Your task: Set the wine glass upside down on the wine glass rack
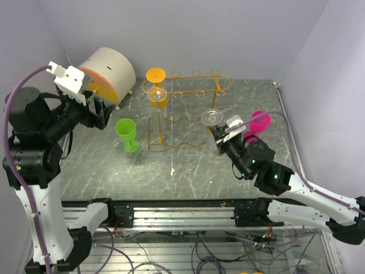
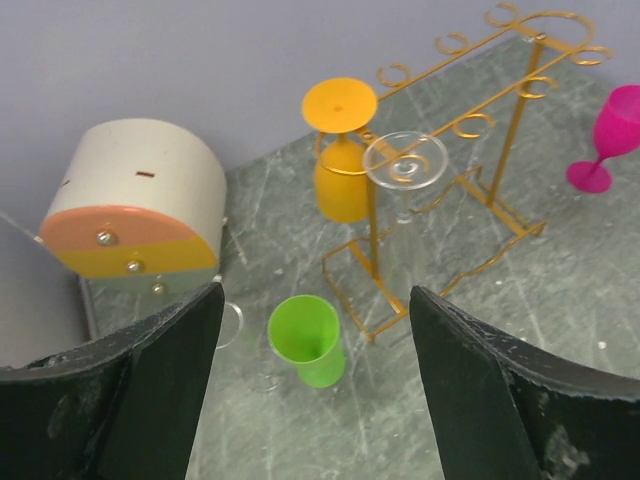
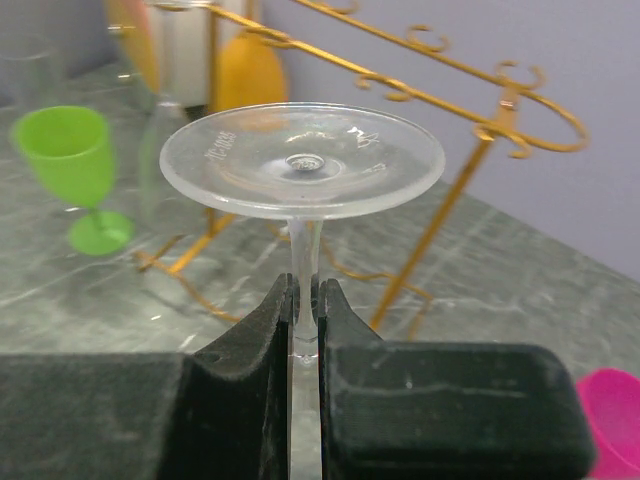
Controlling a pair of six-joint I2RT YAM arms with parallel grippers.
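Green goblet (image 1: 126,132), pink goblet (image 1: 259,121), cream drum-shaped box (image 1: 111,71) on grey marble tabletop (image 1: 188,177)

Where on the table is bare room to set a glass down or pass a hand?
Free: the near strip of the table, between the wine glass rack and the front edge, from the green glass to the right end effector holding the wine glass. Crowded: the rack's left end, with the orange glass and the round box.

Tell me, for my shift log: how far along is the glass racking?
Done: orange glass and one clear glass hang upside down on the rack. In hand: right arm's jaws pinch a second clear glass by its stem, base up. Left: hanging it there.
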